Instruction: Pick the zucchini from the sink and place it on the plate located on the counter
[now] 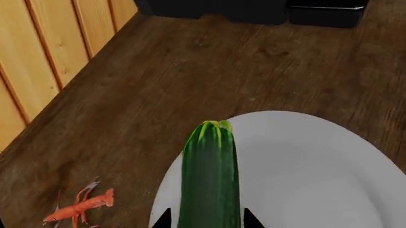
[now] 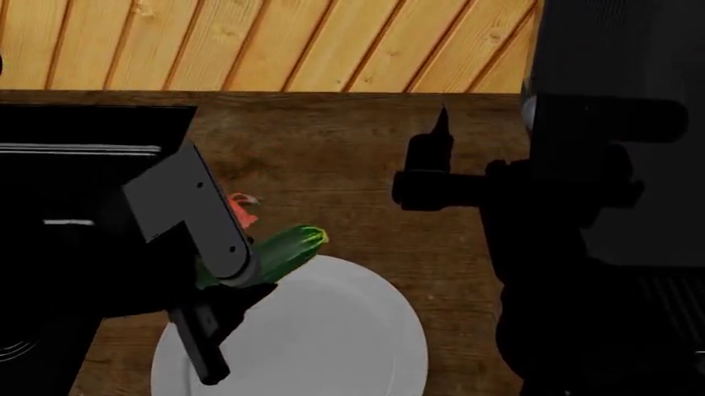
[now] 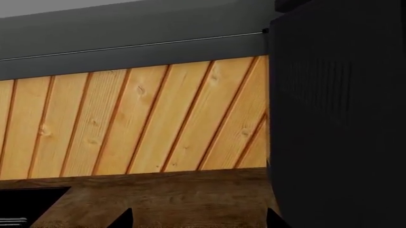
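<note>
Left gripper (image 1: 206,219) clamped on the dark green glossy zucchini (image 1: 210,175), over the round white plate's (image 1: 304,171) rim.
Released now, it may roll off toward nine o'clock onto the brown wood-grain counter (image 1: 190,71); the right gripper is open and empty.

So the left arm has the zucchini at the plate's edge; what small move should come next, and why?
Probably carry it a little further in over the plate, then lower. The left gripper holds the zucchini with its stem end poking past the rim over the counter, so releasing here may leave it half off the plate.
</note>
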{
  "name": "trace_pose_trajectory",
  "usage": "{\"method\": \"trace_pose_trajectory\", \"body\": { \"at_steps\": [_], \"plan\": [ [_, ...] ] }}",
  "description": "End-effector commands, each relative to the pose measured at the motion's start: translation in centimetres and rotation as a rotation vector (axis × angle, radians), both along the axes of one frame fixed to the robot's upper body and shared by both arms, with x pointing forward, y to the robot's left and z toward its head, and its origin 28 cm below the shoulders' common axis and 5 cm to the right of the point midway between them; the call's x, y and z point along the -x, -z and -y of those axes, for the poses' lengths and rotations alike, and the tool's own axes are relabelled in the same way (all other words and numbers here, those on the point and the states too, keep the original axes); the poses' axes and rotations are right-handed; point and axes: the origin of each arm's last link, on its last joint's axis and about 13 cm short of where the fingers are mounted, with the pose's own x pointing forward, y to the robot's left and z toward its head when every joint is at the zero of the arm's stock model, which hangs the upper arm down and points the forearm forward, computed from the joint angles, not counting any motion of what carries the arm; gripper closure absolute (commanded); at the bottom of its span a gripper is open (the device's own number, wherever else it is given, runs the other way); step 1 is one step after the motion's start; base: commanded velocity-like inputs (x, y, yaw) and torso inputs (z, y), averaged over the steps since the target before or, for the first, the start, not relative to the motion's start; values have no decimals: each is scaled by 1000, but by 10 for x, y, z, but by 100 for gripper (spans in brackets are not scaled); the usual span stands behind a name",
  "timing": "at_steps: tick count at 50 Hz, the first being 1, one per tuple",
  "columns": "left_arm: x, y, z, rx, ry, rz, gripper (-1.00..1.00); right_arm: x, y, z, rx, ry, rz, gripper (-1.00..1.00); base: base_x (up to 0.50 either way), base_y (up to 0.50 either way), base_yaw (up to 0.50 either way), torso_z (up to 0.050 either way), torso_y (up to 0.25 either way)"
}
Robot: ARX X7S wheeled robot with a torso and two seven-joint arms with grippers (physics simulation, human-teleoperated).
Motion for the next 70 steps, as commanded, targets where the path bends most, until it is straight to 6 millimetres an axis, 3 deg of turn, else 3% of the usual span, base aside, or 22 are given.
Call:
{"method": "trace_pose_trajectory", "body": {
  "at_steps": [1, 39, 70],
  "plan": [
    [2, 3, 7, -30, 29, -22, 100, 2, 2, 1, -3, 4, -3, -100, 0, 0, 0, 0, 0],
    [0, 39, 19, -74, 77, -88, 100, 1, 8, 2, -13, 7, -10, -100, 0, 0, 0, 0, 1],
    [0, 55, 25, -99, 96, -117, 100, 6, 12, 8, -20, 20, -14, -100, 0, 0, 0, 0, 1]
  ]
}}
